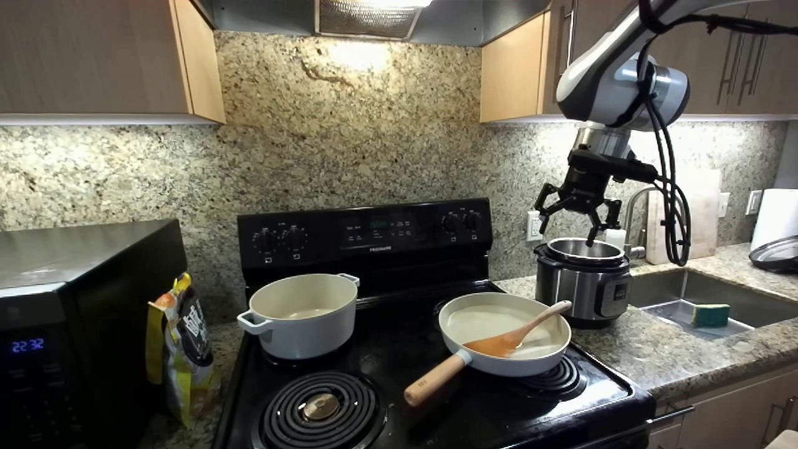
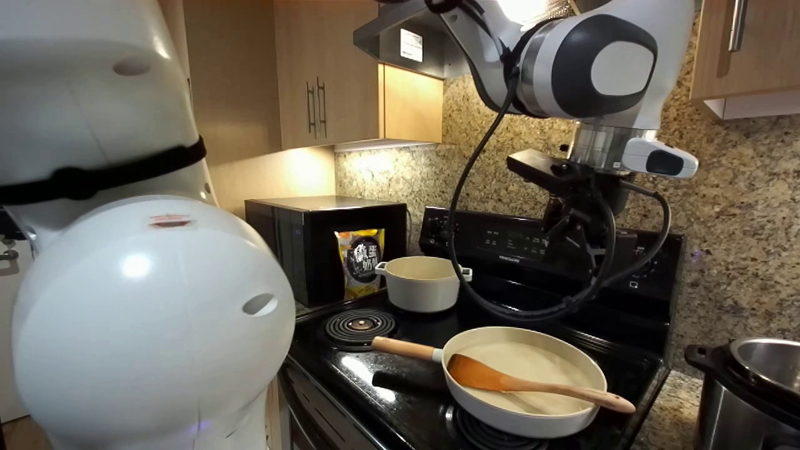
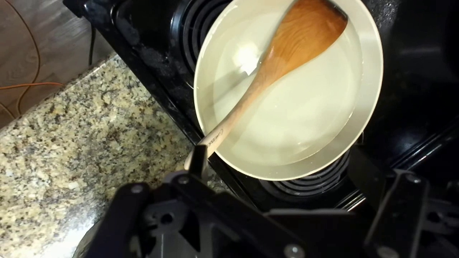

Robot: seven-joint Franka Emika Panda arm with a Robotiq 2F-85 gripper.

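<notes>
My gripper point(image 1: 566, 235) hangs in the air with its fingers spread wide and nothing between them. In the wrist view the gripper point(image 3: 283, 157) looks down over a cream frying pan point(image 3: 374, 68) that holds a shallow clear liquid. A wooden spatula point(image 3: 299, 36) lies across the pan, its broad head inside and its handle sticking out over the rim. One finger overlaps the handle's end in that view, but an exterior view has the spatula point(image 1: 495, 346) well below the fingertips. The pan point(image 2: 500, 412) sits on a coil burner, its wooden handle point(image 2: 406, 349) pointing out over the stove.
A white two-handled pot point(image 1: 305, 337) stands at the stove's back. Beside the stove is a pressure cooker point(image 1: 561, 287) with its lid off, then a sink point(image 1: 661, 280) with a sponge point(image 1: 711, 315). A snack bag point(image 1: 196, 337) leans by the microwave point(image 1: 93, 337). A cable loop hangs from the arm.
</notes>
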